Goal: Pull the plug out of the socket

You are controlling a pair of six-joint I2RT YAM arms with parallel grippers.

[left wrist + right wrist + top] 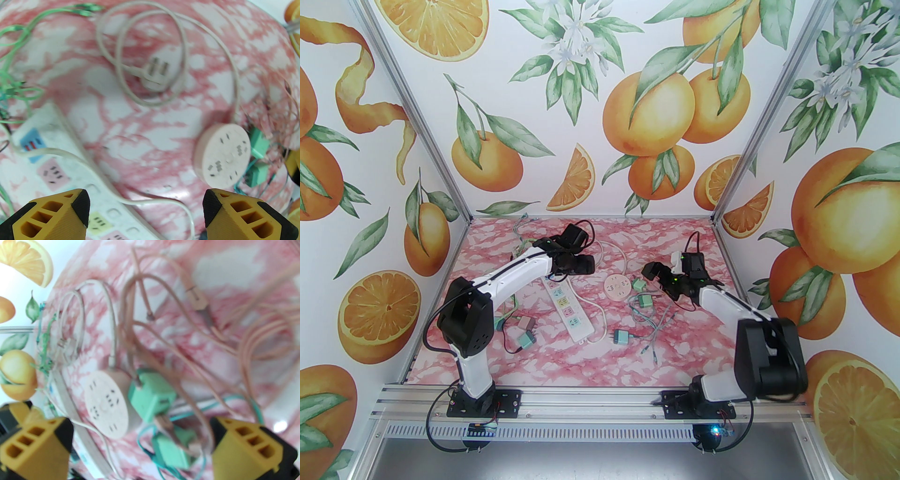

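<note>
Plug clear of socket; both end effectors empty.
The green block-shaped plastic plug (pixel 150 399) is seen on the pink marbled tabletop (pixel 222 270), just right of the round pale-pink plastic socket (pixel 106 404), whose face is unoccupied. The right end effector (pixel 140 427) and left end effector (pixel 145 204) are held with fingers apart. Extraction is judged complete; only retraction is left.

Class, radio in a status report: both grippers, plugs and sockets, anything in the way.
Left gripper open, empty. Right gripper open, empty. Round socket bare on top, green plug lying loose beside it. Pink cables tangled around the plug.
</note>
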